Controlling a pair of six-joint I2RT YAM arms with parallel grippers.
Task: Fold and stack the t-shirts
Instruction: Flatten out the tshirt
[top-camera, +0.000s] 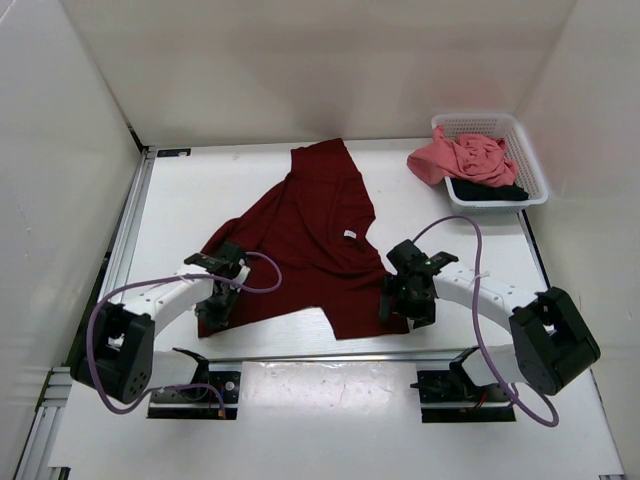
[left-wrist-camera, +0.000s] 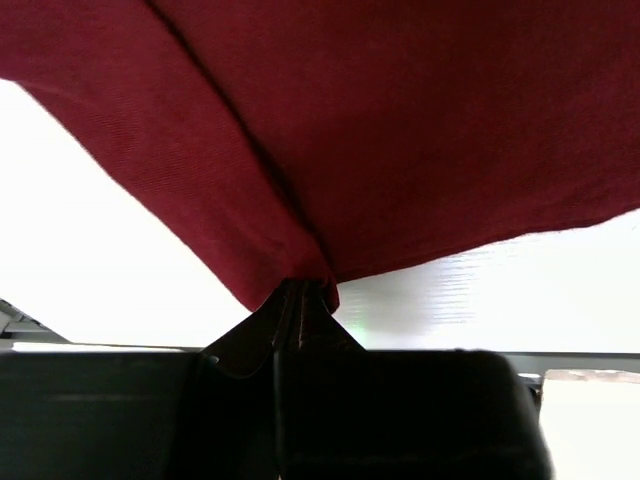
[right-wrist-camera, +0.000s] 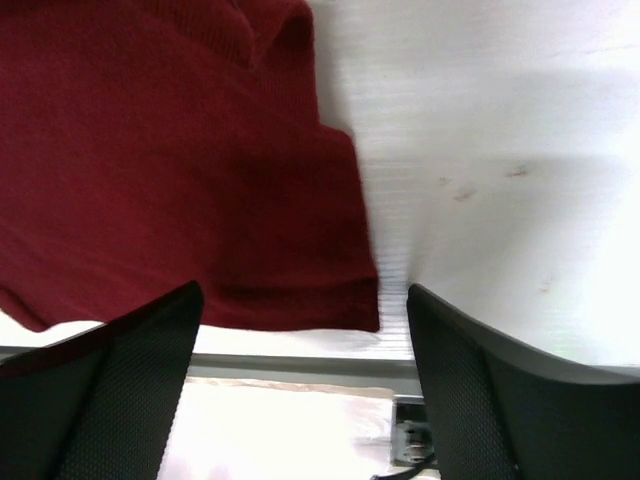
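The dark maroon t-shirt (top-camera: 310, 240) lies spread and rumpled on the white table, its neck label facing up. My left gripper (top-camera: 216, 312) is shut on the shirt's near left corner; in the left wrist view the maroon cloth (left-wrist-camera: 380, 130) is pinched between the jaws (left-wrist-camera: 298, 290). My right gripper (top-camera: 402, 305) is open over the shirt's near right corner (right-wrist-camera: 330, 290), fingers (right-wrist-camera: 140, 370) apart, holding nothing. The salmon pink shirt (top-camera: 462, 158) and the black shirt (top-camera: 498, 190) lie in the basket.
The white mesh basket (top-camera: 530, 150) stands at the far right. White walls close in the table on three sides. A metal rail (top-camera: 125, 235) runs along the left edge, and the table's near edge (right-wrist-camera: 300, 365) lies just under the right gripper.
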